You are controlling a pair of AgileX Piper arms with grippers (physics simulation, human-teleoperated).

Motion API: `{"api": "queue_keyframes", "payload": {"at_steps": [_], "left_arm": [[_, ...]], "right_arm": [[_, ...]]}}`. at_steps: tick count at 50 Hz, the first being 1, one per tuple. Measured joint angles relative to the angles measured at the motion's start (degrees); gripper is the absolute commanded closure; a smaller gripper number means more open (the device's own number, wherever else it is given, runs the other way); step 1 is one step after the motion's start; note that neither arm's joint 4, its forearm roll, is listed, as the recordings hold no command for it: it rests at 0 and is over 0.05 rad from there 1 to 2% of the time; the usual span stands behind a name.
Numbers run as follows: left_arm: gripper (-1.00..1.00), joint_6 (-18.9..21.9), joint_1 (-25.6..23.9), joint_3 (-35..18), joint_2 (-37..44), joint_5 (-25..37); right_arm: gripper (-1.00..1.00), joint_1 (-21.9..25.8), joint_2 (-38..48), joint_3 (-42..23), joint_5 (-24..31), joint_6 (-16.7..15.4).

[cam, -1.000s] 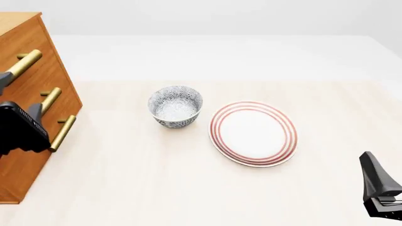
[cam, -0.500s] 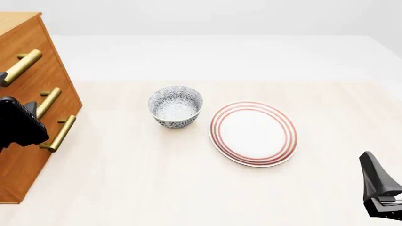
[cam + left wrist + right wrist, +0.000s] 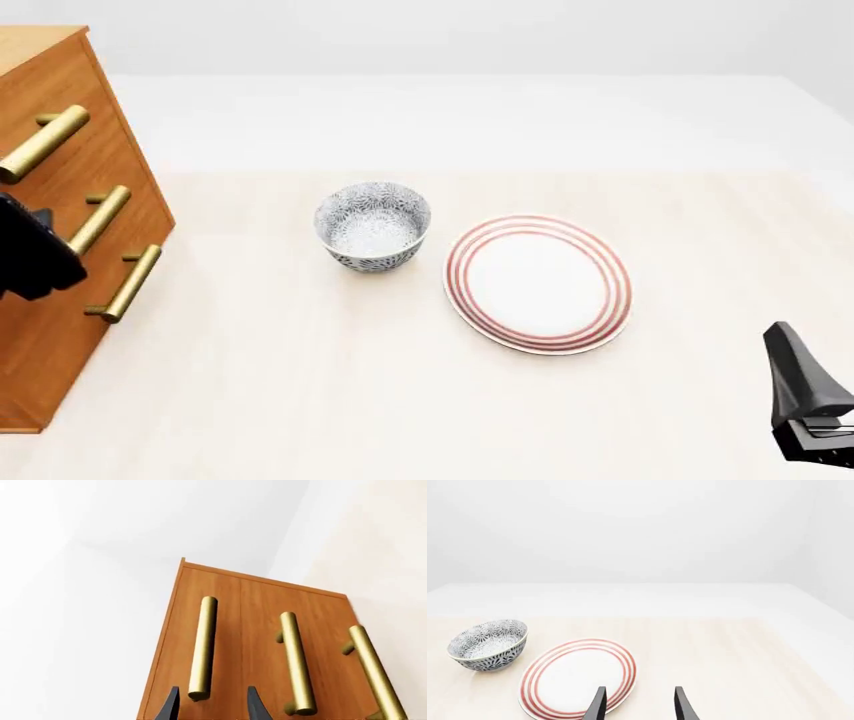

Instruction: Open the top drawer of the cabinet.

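The left gripper (image 3: 208, 707) hangs before the cabinet (image 3: 60, 200) at the table's (image 3: 400, 400) left edge, fingers parted either side of the top drawer's (image 3: 200, 630) brass handle (image 3: 202, 647) (its near end only) without clasping it. The right gripper (image 3: 636, 705), parted and empty, sits apart near the plate (image 3: 538, 283) and bowl (image 3: 372, 226).

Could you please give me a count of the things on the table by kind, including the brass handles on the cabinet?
Cabinet: 1
Brass handles: 3
Bowl: 1
Plate: 1
Total: 6
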Motion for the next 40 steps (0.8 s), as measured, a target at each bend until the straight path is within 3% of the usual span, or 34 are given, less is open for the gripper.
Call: {"api": "queue_keyframes", "payload": {"at_steps": [28, 29, 40], "left_arm": [[-1.00, 1.83, 0.91, -3.28, 3.26, 0.21], [1.00, 1.88, 0.90, -3.37, 3.33, 0.26], [1.00, 2.89, 1.14, -4.04, 3.07, -0.90]], "right_arm": [[-1.00, 0.00, 0.00, 0.00, 0.00, 0.00], [-1.00, 0.00, 0.01, 0.00, 0.00, 0.00], [-1.00, 0.00, 0.00, 0.00, 0.00, 0.00]]}}
